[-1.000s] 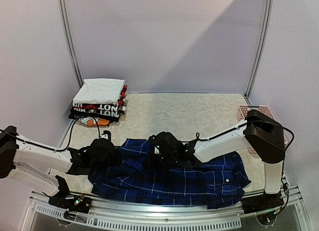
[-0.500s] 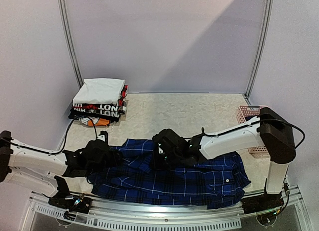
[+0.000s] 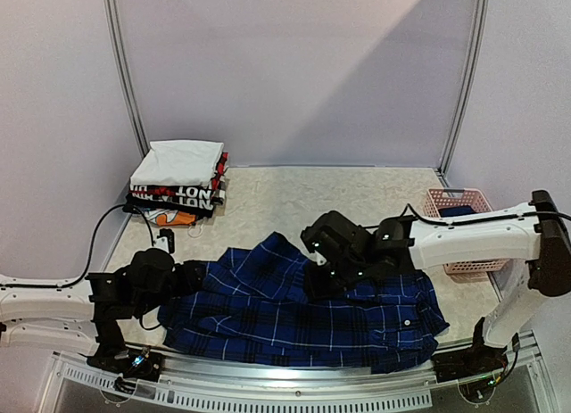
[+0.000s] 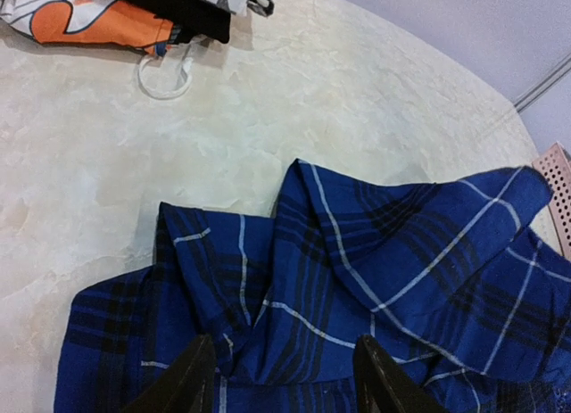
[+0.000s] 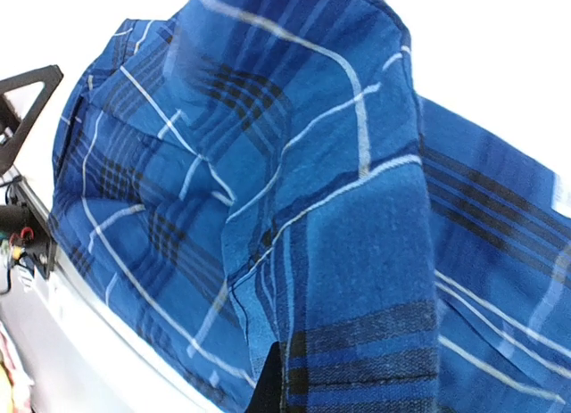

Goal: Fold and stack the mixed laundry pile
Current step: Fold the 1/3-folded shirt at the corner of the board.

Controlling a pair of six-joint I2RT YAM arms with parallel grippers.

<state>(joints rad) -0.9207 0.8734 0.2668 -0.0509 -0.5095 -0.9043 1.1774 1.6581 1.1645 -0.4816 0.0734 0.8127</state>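
The plaid shirt [image 3: 294, 310] lies along the near edge of the bench [image 3: 339, 194], low centre in the top view. Its middle part now stands up in a peak where a second ago it lay flat. My right gripper [image 3: 326, 272], clenched on that cloth, has swung up and to the right with it. My left gripper [image 3: 183, 277] has let go and drawn back to the lower left, released and spread. I judge the first fold is under way, with one side coming over the body. The left wrist view shows my spread fingers clear of the rumpled edge, which the top view hides. The right wrist view gives only cloth bunched against one finger. Only the top view takes in both arms, with the folded stack [image 3: 178, 177] at upper left and the pink basket [image 3: 451, 197] at right.
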